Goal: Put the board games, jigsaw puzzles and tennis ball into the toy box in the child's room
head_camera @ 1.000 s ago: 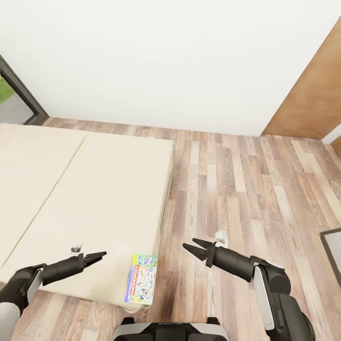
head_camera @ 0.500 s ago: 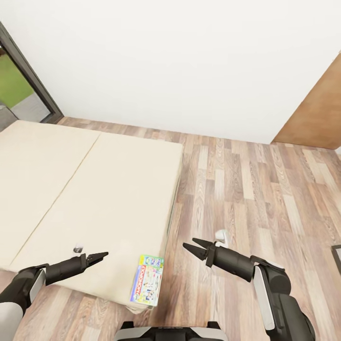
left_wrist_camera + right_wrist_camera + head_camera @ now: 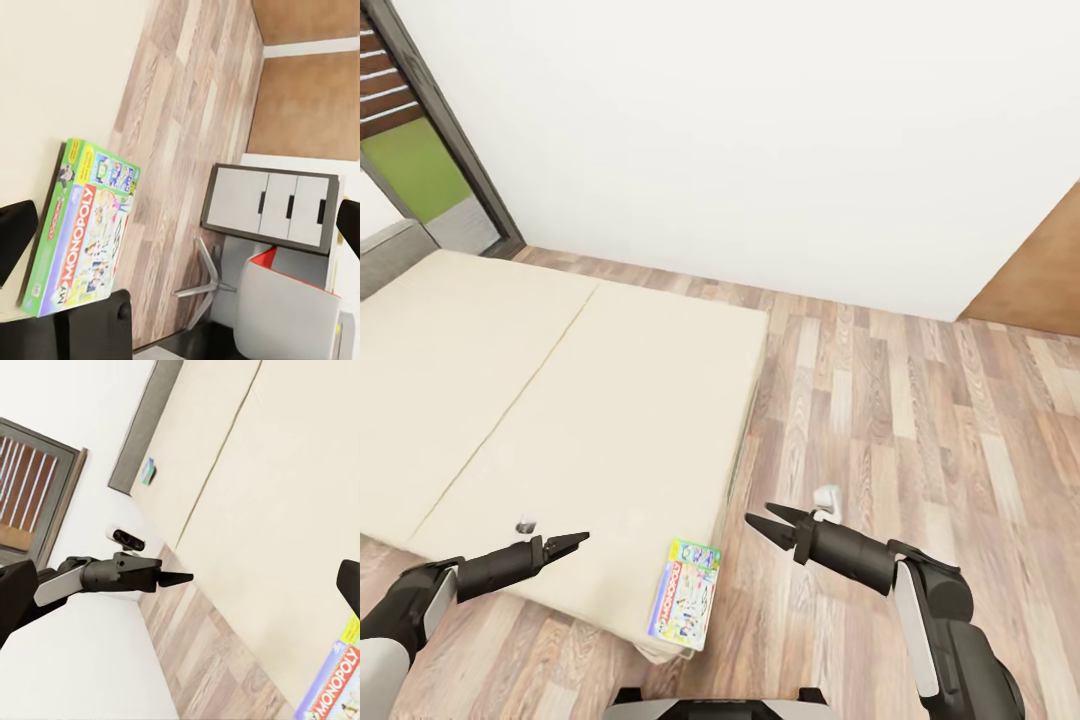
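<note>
The thin, flat green printed board game box with the red "Monopoly" banner (image 3: 686, 607) lies untouched at the near corner of the low bed with the plain beige two-section mattress (image 3: 560, 400), close to its edge above the wood-plank floor (image 3: 880, 400). The left end effector (image 3: 565, 544) hangs over the mattress, its fingers spread wide and holding nothing. The right end effector (image 3: 768, 523) hangs over the floor just beside the bed, fingers spread, also empty. A small blue box (image 3: 148, 470) rests at the far end of the mattress by the grey headboard. Judgement: neither bed game is collected; the task appears to be at an early stage.
</note>
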Robot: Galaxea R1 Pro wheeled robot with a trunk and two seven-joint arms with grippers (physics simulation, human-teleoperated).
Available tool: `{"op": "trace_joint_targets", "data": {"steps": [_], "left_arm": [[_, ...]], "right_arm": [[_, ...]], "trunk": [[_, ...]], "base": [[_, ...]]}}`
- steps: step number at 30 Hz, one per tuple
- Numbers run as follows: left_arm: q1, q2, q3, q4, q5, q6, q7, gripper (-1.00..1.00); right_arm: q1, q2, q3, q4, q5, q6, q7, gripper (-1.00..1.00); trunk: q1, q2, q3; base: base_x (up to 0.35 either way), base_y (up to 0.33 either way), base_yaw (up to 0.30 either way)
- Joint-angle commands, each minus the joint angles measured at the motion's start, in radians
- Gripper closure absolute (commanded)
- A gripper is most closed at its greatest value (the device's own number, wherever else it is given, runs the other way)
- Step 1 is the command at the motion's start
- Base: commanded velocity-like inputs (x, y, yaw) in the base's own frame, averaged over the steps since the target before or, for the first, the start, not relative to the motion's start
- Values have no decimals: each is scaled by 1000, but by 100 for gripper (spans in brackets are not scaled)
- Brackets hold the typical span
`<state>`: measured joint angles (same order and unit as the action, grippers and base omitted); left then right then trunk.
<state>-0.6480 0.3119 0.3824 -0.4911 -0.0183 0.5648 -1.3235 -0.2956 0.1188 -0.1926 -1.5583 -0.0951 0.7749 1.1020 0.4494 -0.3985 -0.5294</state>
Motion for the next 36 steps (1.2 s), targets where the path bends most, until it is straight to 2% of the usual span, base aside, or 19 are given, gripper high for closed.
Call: {"op": "trace_joint_targets", "data": {"steps": [1,30,36], "left_arm": [[-1,0,3,0,-2,10,-4,-100],[-1,-14,3,0,-3,10,10,-100],[-1,-14,3,0,-3,10,10,-100]], "right_arm": [[-1,1,-2,0,-2,6,3,-100],[-1,-1,-5,1,-11,-25,3,-100],[-1,0,-5,1,-11,-25,2,-100]], "trunk": [[1,-2,0],[1,-2,43],[1,-2,52]], "base": [[0,0,171],[0,0,172],[0,0,38]]}}
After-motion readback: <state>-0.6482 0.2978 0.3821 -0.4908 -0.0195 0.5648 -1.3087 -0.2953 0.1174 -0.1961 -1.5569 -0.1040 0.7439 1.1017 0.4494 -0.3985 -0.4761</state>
